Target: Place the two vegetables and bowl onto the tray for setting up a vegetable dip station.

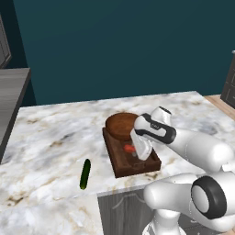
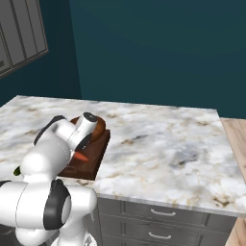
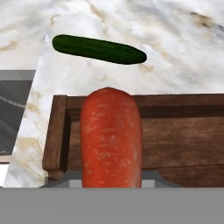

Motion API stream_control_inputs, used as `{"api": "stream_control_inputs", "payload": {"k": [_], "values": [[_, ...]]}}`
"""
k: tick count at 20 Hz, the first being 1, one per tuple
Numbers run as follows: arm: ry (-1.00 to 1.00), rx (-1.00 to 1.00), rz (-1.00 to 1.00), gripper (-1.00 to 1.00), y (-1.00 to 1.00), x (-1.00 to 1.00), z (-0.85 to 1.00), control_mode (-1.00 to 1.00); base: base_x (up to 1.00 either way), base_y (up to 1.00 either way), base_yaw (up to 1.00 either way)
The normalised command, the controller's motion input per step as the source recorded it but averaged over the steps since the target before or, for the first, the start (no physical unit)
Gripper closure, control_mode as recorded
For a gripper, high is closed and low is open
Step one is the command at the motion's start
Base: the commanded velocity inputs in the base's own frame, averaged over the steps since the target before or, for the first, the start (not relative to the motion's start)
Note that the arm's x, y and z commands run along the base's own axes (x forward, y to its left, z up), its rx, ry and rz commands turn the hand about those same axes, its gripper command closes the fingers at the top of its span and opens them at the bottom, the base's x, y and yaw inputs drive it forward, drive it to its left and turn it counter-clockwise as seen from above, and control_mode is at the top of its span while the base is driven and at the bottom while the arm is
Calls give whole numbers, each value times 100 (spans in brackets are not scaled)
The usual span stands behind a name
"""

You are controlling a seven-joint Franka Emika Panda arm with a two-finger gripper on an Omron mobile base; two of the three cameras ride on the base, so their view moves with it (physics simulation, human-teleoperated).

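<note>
Jaws stand narrowed on the carrot, the stubby red-orange stick with a faintly pitted skin and a rounded end that rises from the bottom of the hand view and juts forward between them. Seen from the left base view, the gripper hangs over the near half of the tray, the carrot's red tip poking out to its left just above the tray floor; whether the carrot touches the wood cannot be told. That tray is a dark brown rectangle of grained planks with a raised rim, its corner and inner floor plain in the hand view. At the tray's far end lies the bowl, round, wooden, with a reddish-brown speckled top, its near edge beside the white wrist; whether it rests on the tray or just behind it is unclear. A cucumber, slim, glossy and dark green with tapered ends, lies flat on the marble counter, apart from the tray on its left; in the hand view it lies just beyond the tray rim. White and grey-veined with tan blotches, the counter tops grey drawer fronts with 2 metal pulls.
</note>
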Motion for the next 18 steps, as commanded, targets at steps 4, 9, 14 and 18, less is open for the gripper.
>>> {"api": "stream_control_inputs", "payload": {"k": [4, 9, 14, 18], "values": [[0, 0, 0, -100, 3, 0, -6, -100, 0, 0, 0], [0, 0, 0, -100, 0, -2, -5, -100, 0, 0, 0], [0, 0, 0, -100, -2, -7, -2, -100, 0, 0, 0], [0, 0, 0, -100, -1, -8, 0, -100, 0, 0, 0]]}}
